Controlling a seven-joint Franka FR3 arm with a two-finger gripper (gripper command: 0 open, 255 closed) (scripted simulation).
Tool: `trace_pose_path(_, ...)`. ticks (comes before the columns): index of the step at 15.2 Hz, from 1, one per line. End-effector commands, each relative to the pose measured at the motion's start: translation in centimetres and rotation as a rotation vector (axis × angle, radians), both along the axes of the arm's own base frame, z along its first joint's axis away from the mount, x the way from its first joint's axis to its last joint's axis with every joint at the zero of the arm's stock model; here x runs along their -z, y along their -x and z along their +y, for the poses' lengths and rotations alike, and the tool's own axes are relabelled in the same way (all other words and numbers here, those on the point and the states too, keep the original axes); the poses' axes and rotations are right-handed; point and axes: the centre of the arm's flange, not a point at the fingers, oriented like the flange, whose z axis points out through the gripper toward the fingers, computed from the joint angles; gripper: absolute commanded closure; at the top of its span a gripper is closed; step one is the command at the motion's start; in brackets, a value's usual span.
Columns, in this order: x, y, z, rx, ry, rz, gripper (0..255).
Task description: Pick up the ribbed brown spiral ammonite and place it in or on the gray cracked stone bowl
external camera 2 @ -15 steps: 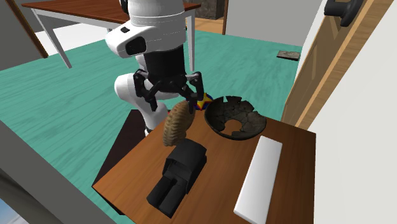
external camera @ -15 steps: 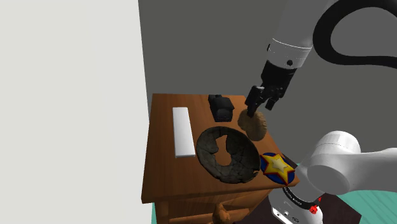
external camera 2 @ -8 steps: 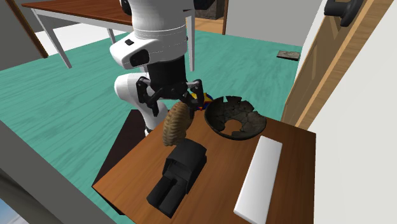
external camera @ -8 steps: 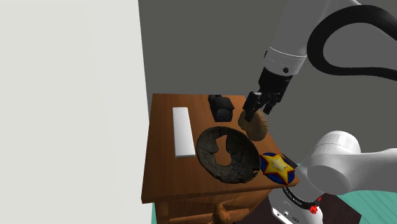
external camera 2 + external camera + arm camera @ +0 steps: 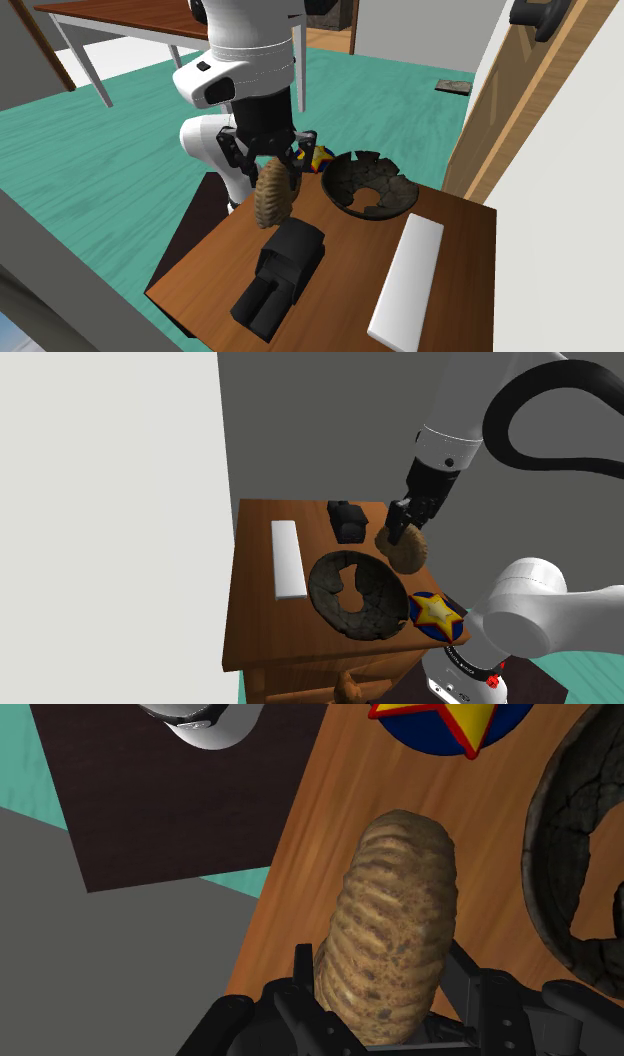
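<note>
The ribbed brown spiral ammonite (image 5: pixel 404 550) stands on its edge near the table's side edge, next to the arm's stand. My black gripper (image 5: pixel 404 524) has come down over its top and is shut on it. In the wrist view the two fingers (image 5: pixel 303 976) clasp the ammonite (image 5: pixel 392 919) on both flat sides. The second exterior view shows the gripper (image 5: pixel 268 162) pinching the ammonite (image 5: pixel 270 196) from above. The gray cracked stone bowl (image 5: pixel 356 595) sits close beside it on the table, with a broken rim (image 5: pixel 372 187) (image 5: pixel 590 864).
A black blocky object (image 5: pixel 347 520) (image 5: pixel 280 272) lies just beyond the ammonite. A white flat bar (image 5: pixel 288 557) (image 5: pixel 408 278) lies along the wall side of the wooden table (image 5: pixel 255 627). A blue disc with a yellow star (image 5: pixel 436 614) (image 5: pixel 450 719) sits by the stand.
The gripper dropped lower around the ammonite, then its fingers went from wide apart to clasped on it. The ammonite now stands a little more upright.
</note>
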Motion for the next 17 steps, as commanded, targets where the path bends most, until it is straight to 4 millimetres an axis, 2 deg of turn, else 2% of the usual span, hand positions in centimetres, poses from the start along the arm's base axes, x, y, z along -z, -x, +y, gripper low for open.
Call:
trace_pose_path(1,0.0,0.0,0.0,0.000,0.001,0.001,255)
trace_pose_path(5,0.0,0.0,0.0,0.000,0.001,0.001,255)
trace_pose_path(17,-6.3,0.0,0.0,0.000,0.001,0.001,255)
